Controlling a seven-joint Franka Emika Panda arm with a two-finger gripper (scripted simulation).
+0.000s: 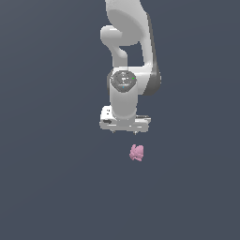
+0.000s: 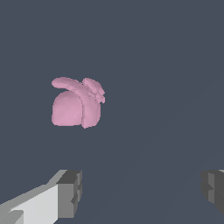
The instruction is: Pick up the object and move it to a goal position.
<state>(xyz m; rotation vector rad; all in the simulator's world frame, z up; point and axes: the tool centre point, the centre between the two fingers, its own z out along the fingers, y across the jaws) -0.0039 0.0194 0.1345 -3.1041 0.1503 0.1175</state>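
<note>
We see the pink object (image 1: 136, 153) lying on a plain dark grey bench (image 1: 47, 187), alone, with bare surface on every side of it; no bench edge shows in either view. In the exterior view it sits just below the gripper (image 1: 124, 132) and a little toward that view's right, apart from it, with a clear strip of grey between the two. Nothing stands between the object and the gripper, and nothing else lies near the object.

The white arm (image 1: 127, 56) comes down from the top of the exterior view and ends in the flat hand above the object. From this camera we see only two short stubs under the hand, so the spread of the fingers is hard to read there.

The wrist view settles it: two dark grey fingers (image 2: 70, 192) stand far apart, one at each side of the picture, with open bench between them and nothing held. The object (image 2: 77, 103) lies off the gap, ahead of the fingers and closer to the finger on its white mount than to the other; it touches neither.

The wrist view also shows the object's shape, a rounded lump with thin lobes curling over its top, which the exterior view blurs to a small pink blot. It may be resting on its flat side, though we cannot be sure.
</note>
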